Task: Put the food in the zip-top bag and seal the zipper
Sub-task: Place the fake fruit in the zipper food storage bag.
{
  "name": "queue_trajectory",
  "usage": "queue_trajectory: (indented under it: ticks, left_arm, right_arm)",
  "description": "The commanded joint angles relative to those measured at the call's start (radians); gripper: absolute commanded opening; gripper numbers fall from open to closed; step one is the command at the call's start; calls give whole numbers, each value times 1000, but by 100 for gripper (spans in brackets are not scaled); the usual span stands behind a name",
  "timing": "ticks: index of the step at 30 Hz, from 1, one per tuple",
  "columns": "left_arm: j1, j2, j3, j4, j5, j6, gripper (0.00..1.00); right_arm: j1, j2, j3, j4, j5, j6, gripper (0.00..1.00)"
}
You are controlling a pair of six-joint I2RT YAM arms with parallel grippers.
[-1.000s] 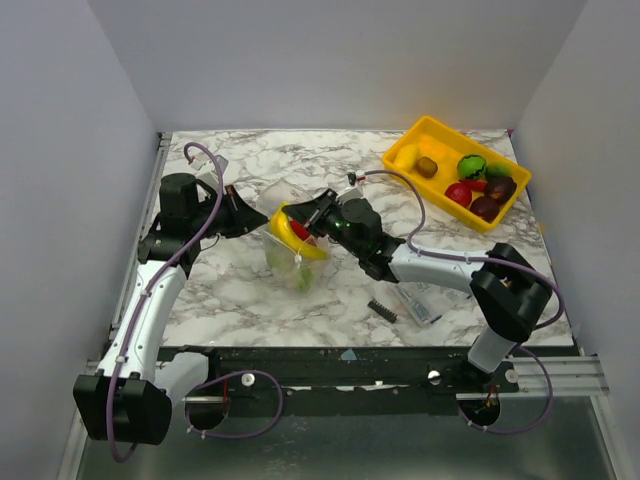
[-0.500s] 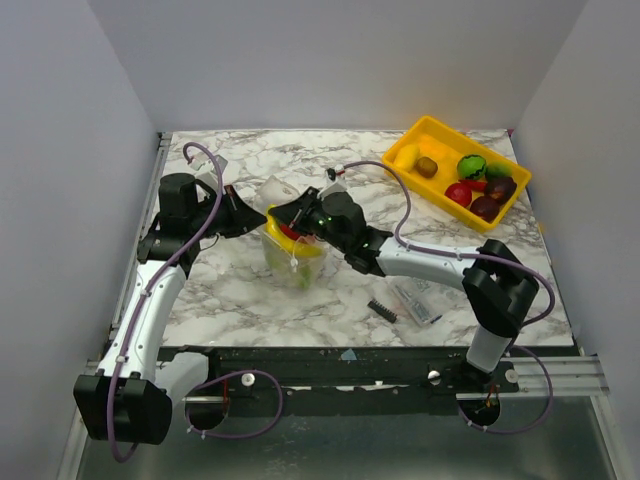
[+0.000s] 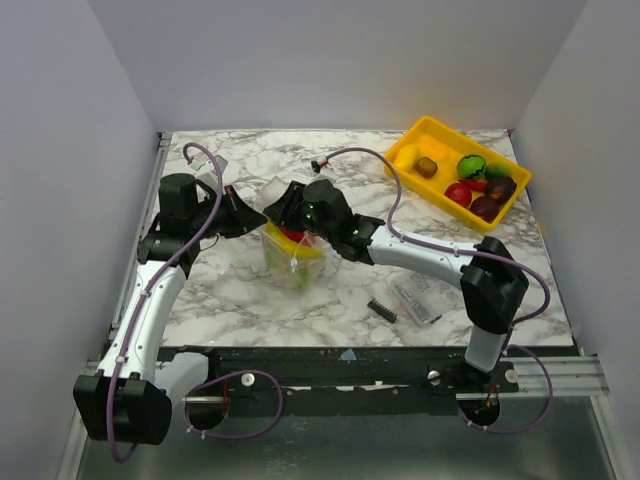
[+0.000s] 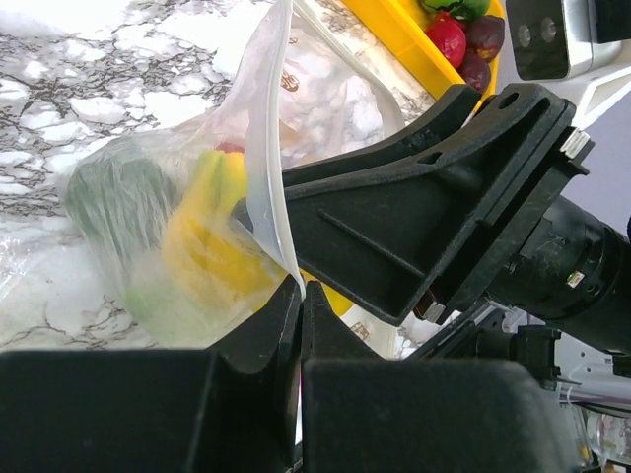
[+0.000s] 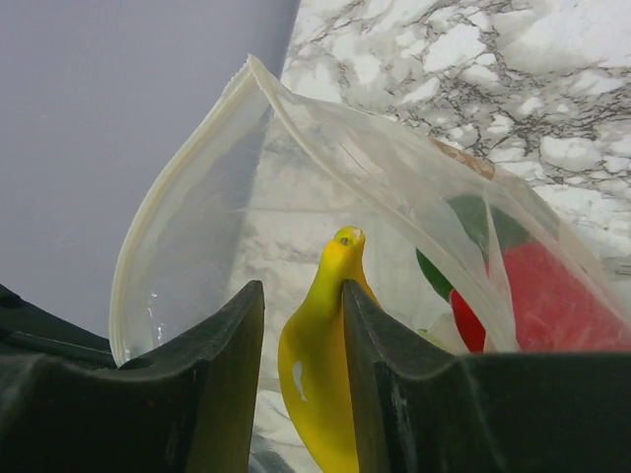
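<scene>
The clear zip-top bag (image 3: 290, 262) stands on the marble table with its mouth open. My left gripper (image 3: 256, 222) is shut on the bag's mouth edge (image 4: 286, 246), pinched at the fingertips (image 4: 301, 291). My right gripper (image 3: 285, 212) sits at the bag's mouth with its jaws apart. The yellow banana (image 5: 320, 374) rests in the bag beyond them. The zipper strip (image 5: 177, 168) arches over it. A red piece (image 5: 542, 296) and a green piece (image 5: 463, 222) lie inside the bag (image 4: 128, 197).
A yellow tray (image 3: 430, 128) at the back right holds a brown kiwi (image 3: 427, 166), a green ball (image 3: 471, 166), a red piece (image 3: 458, 193) and dark purple pieces (image 3: 485, 207). A black ridged piece (image 3: 381, 309) and a flat clear packet (image 3: 415, 300) lie near the front.
My right gripper has moved left at the bag's mouth. The banana is still in the bag. The left arm has held still.
</scene>
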Motion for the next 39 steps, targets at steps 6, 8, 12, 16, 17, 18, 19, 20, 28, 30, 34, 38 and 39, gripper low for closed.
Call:
queue_trajectory:
  ticks: [6, 8, 12, 16, 17, 18, 19, 20, 28, 30, 34, 38, 39]
  left_arm:
    - [-1, -30, -13, 15, -10, 16, 0]
    - [-1, -31, -14, 14, -5, 16, 0]
    - [-1, -40, -30, 32, 18, 9, 0]
    - [-1, -41, -31, 27, 12, 11, 0]
    - [-1, -40, -31, 28, 11, 11, 0]
    - [-1, -36, -31, 28, 12, 11, 0]
    - [-1, -34, -31, 25, 14, 10, 0]
    - [-1, -31, -31, 26, 17, 9, 0]
    - [-1, -28, -30, 19, 23, 9, 0]
    - [-1, -28, -33, 18, 22, 9, 0]
    - [-1, -31, -31, 17, 22, 11, 0]
    - [-1, -28, -32, 24, 38, 4, 0]
    - [-1, -29, -33, 27, 44, 1, 0]
  right_arm:
    - [14, -59, 70, -224, -61, -189, 46]
    - [27, -75, 49, -220, -78, -229, 52]
    - [47, -128, 17, -239, -60, -315, 57]
    - [47, -176, 52, -293, -79, -383, 64]
    - [47, -185, 68, -313, -83, -396, 65]
    - [47, -196, 78, -324, -88, -408, 67]
    - [47, -206, 92, -338, -83, -420, 68]
    - [47, -217, 105, -353, -74, -434, 70]
    - [41, -333, 142, -431, 214, -533, 81]
    - [10, -357, 145, -483, 334, -529, 82]
    - [-152, -408, 102, -565, 450, -477, 81]
    - [-415, -434, 29, -620, 433, -416, 81]
    - [-476, -439, 1, -615, 435, -399, 80]
